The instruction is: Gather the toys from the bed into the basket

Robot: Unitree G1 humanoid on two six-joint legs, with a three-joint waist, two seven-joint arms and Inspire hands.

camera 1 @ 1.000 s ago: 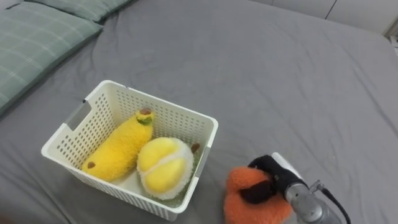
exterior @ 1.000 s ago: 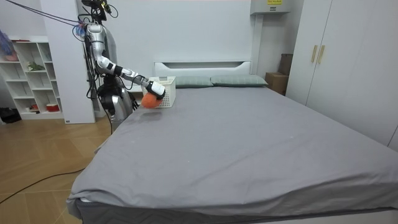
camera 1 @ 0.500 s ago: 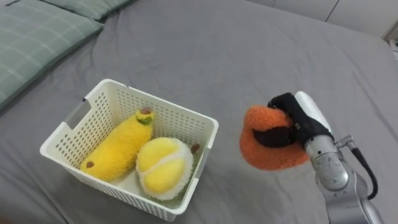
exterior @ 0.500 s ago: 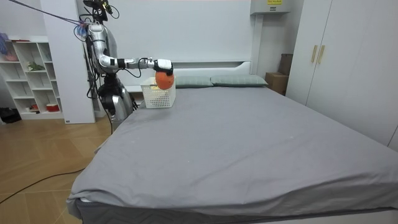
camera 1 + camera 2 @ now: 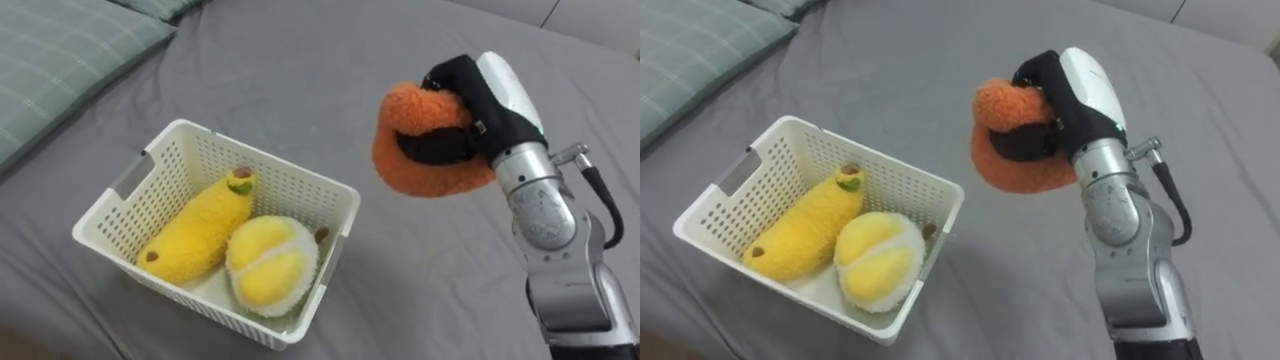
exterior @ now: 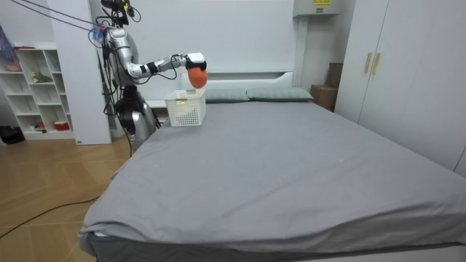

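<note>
Orange toy (image 5: 430, 150) gripped in the right hand (image 5: 480, 105), held in the air right of the basket (image 5: 285, 190).
Fingers curled round it. Banana (image 5: 195, 235) and round yellow toy (image 5: 270, 265) already lie in the basket; looks like two done, with this one left to drop in.

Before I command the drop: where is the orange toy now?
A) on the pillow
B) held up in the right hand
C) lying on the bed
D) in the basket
B: the right hand has its fingers curled round the orange toy in the air, off the bed, while the basket holds the banana and a round yellow toy.
</note>
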